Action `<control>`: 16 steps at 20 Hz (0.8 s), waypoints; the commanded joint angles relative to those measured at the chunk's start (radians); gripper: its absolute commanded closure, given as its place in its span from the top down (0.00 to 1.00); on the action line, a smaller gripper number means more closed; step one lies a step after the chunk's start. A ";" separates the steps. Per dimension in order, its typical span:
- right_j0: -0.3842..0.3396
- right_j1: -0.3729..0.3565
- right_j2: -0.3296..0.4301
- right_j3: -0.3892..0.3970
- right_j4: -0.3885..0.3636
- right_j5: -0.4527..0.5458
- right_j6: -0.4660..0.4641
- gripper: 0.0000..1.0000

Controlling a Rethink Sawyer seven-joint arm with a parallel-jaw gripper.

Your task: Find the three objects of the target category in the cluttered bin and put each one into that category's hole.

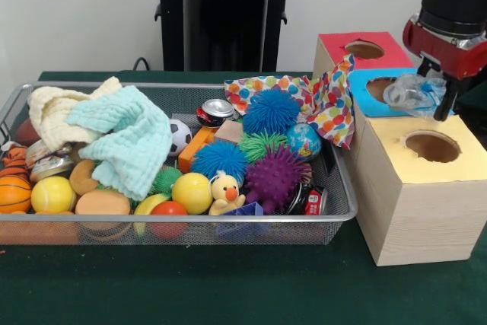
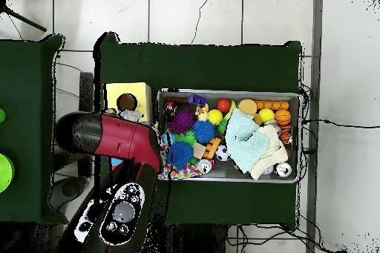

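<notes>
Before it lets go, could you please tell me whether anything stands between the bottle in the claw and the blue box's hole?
Nothing visible does. The claw holds the crushed clear bottle just above the yellow box's edge, next to the blue box.

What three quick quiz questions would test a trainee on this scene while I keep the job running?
1. True or false: the tool grips a crushed clear bottle.
2. In the front view, the bottle hangs in front of which box top? A red, B blue, C yellow.
3. Which toy animal sits near the front rim of the tray?

Key:
1. True.
2. B, the blue box.
3. A yellow duck.
</notes>
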 commanded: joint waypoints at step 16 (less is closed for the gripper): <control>-0.102 0.004 0.217 0.342 0.074 -0.259 0.120 0.00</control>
